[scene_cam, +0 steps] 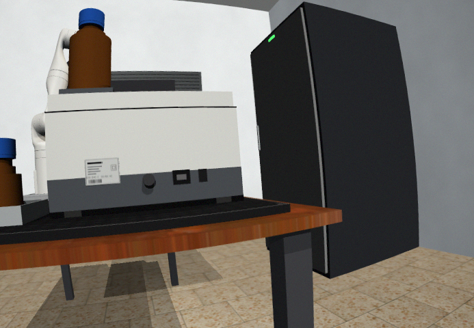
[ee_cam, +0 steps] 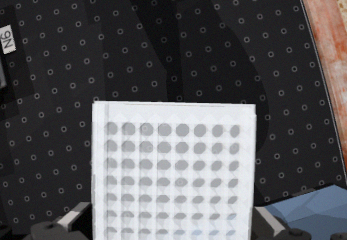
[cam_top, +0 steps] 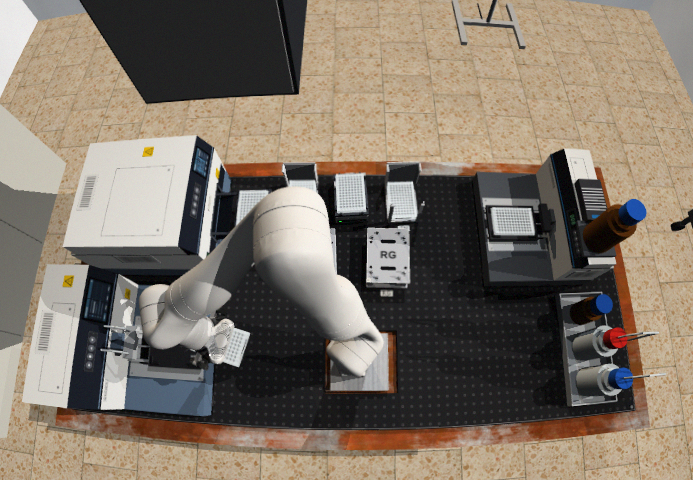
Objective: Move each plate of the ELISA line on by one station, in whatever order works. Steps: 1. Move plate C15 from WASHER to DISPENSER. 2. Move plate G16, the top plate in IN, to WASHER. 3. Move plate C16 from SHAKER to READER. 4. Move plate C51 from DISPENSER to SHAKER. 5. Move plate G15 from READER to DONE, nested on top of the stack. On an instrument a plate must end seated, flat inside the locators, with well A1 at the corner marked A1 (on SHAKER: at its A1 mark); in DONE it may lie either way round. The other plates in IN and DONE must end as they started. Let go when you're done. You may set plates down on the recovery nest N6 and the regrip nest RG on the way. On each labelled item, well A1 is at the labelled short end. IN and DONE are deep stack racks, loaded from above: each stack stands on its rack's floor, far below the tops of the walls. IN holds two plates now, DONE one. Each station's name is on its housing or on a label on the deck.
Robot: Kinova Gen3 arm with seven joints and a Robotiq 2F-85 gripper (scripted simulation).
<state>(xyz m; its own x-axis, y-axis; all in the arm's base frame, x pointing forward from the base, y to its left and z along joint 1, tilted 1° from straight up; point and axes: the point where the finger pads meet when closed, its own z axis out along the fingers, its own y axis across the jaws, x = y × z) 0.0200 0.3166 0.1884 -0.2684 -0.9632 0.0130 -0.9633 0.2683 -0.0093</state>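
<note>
My gripper (cam_top: 218, 346) is shut on a white well plate (cam_top: 236, 346) and holds it above the deck, just right of the front-left instrument (cam_top: 120, 345). In the wrist view the plate (ee_cam: 173, 170) fills the lower middle, with my fingers on its two long sides. Its label is not visible. That instrument's dark nest (cam_top: 168, 357) lies under my wrist. Other white plates sit at the back-left instrument (cam_top: 250, 204), on the middle back station (cam_top: 350, 193), in the two back racks (cam_top: 301, 183) (cam_top: 402, 200), and on the right instrument (cam_top: 511, 220).
The RG nest (cam_top: 387, 255) stands mid-deck. The N6 nest's label (ee_cam: 7, 38) shows at the wrist view's upper left. The instrument's blue base (ee_cam: 321, 210) is at the lower right. Bottles (cam_top: 596, 345) stand at the front right. The arm's base (cam_top: 358, 362) is front centre.
</note>
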